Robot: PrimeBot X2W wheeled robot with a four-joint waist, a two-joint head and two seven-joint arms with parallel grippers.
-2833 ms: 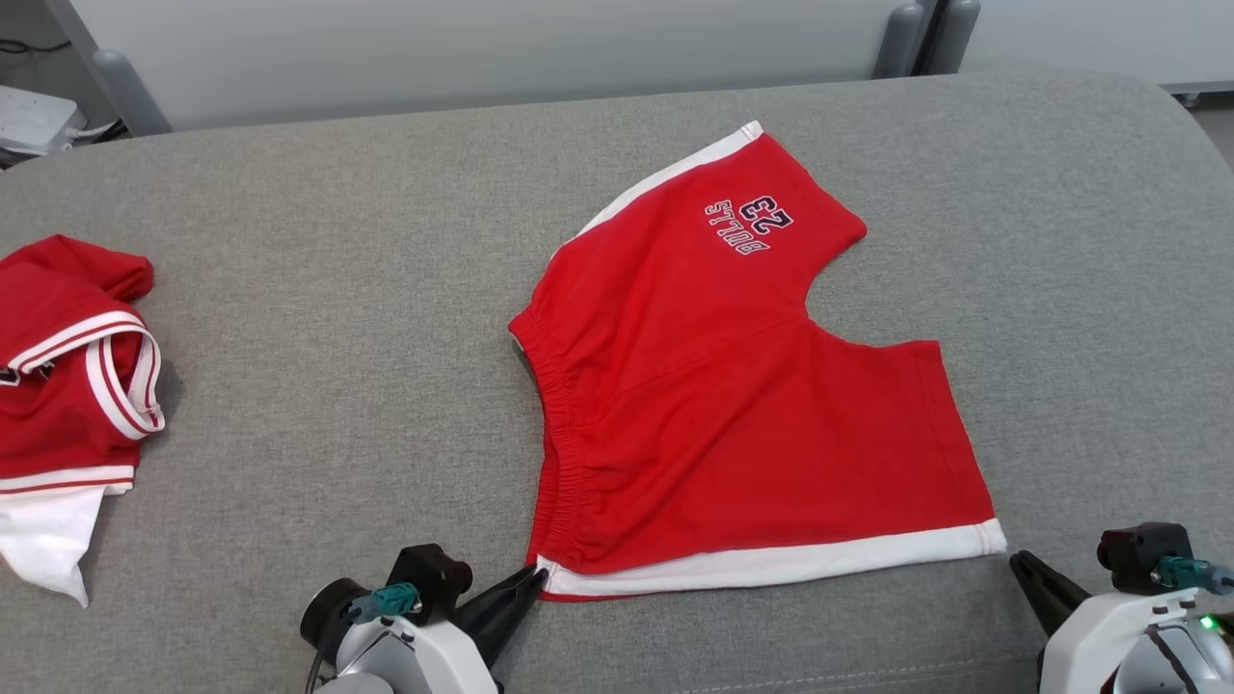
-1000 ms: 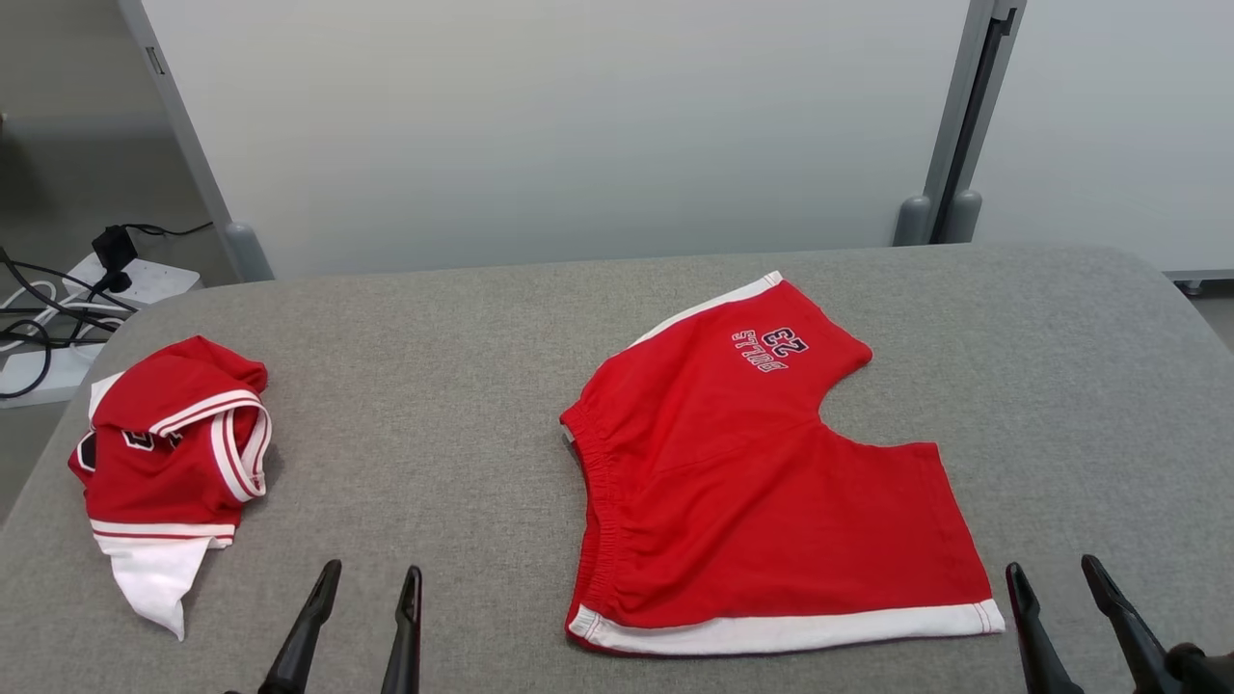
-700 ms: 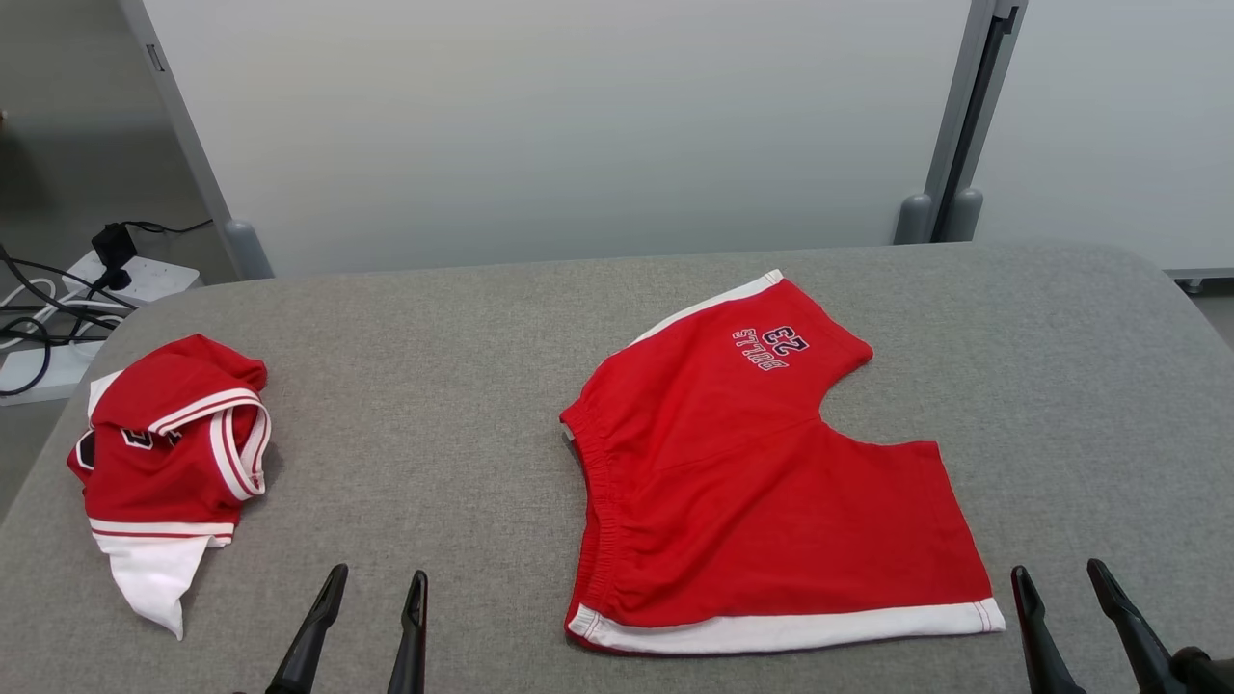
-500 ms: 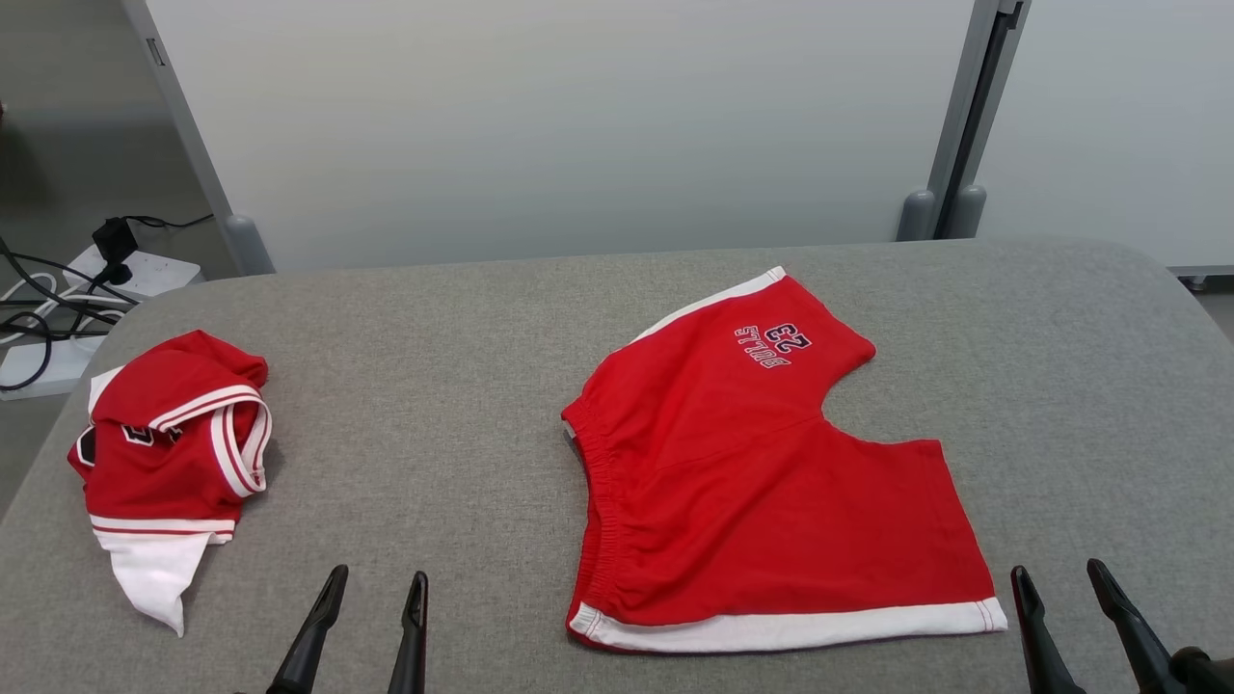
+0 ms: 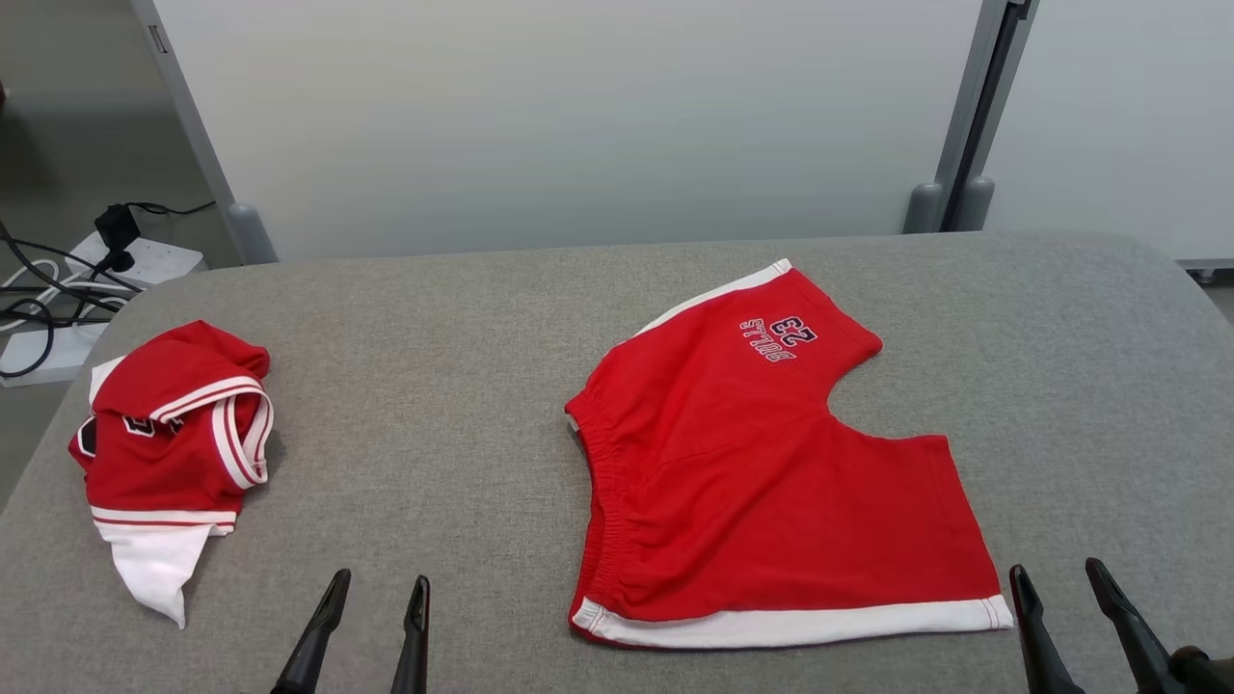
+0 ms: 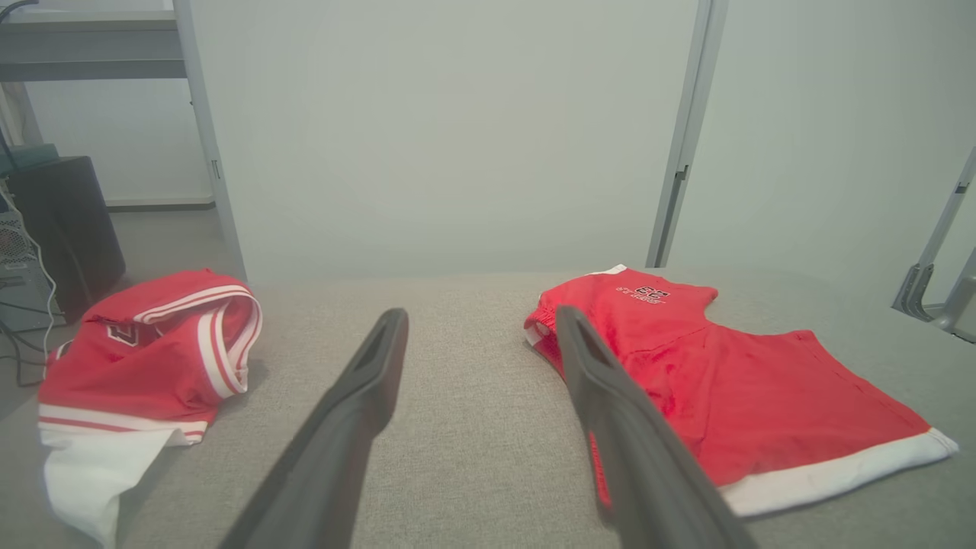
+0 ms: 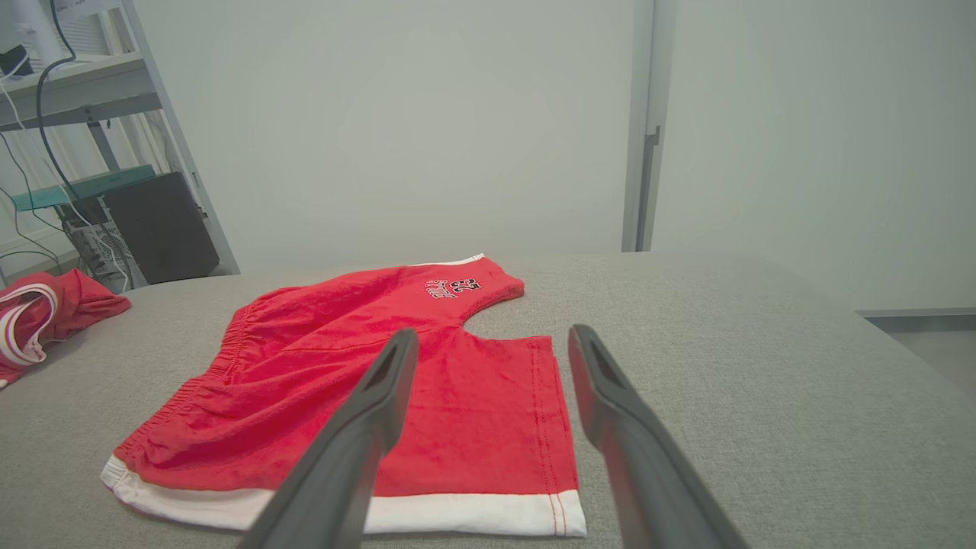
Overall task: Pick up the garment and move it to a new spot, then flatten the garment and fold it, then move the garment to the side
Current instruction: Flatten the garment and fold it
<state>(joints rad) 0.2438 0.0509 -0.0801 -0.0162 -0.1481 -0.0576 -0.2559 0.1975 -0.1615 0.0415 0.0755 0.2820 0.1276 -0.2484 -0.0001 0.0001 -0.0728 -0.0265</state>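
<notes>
The garment, a pair of red shorts (image 5: 762, 472) with white side stripes and a "BULLS 23" print, lies spread flat on the grey table (image 5: 434, 386), waistband to the left. My left gripper (image 5: 379, 580) stands open at the near edge, left of the waistband and apart from it. My right gripper (image 5: 1053, 569) is open just right of the near white hem, touching nothing. In the left wrist view the shorts (image 6: 724, 381) lie to the right of the open left gripper (image 6: 480, 316). The right wrist view shows the shorts (image 7: 366, 358) beyond and left of the open right gripper (image 7: 492, 332).
A crumpled red and white jersey (image 5: 169, 434) lies at the table's left end, also in the left wrist view as the jersey (image 6: 145, 358). A power strip (image 5: 125, 260) with cables sits on the floor at far left. A pale partition wall (image 5: 578, 125) stands behind the table.
Since the oldest frame the head camera has lifted and both grippers have drawn back from the shorts' near hem. Over the last second only the view has drifted slightly.
</notes>
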